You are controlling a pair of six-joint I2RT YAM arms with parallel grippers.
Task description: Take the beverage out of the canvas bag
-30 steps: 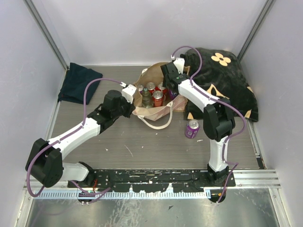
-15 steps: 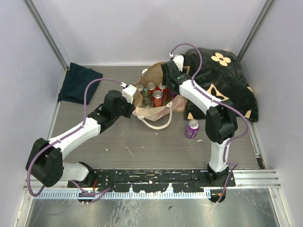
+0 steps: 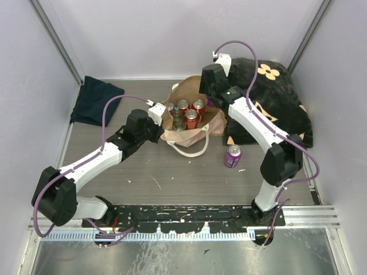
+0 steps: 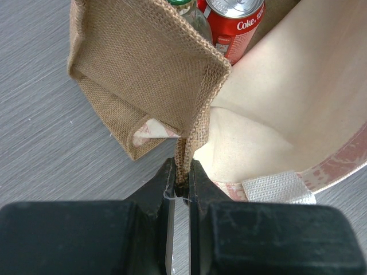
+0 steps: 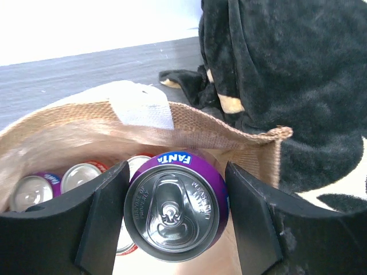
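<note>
The canvas bag (image 3: 186,90) stands open at the table's far middle, with several cans (image 3: 190,118) inside. My right gripper (image 3: 212,98) is over the bag's far right corner. In the right wrist view the gripper (image 5: 176,215) is shut on a purple Fanta can (image 5: 176,189), held above the bag's rim (image 5: 195,122), with other can tops (image 5: 79,176) below. My left gripper (image 3: 161,118) is at the bag's left side. In the left wrist view it (image 4: 182,182) is shut on the bag's burlap edge (image 4: 152,69), beside a red Coke can (image 4: 236,23).
A second purple can (image 3: 232,156) stands on the table right of the bag's cream handle (image 3: 189,150). A black blanket with tan flower marks (image 3: 275,100) lies heaped at the far right, against the bag. A dark navy folded cloth (image 3: 94,100) lies at the far left.
My right arm has swung up and back toward the far right, and the gripper now sits over the bag's far right corner. The left arm has not moved.
</note>
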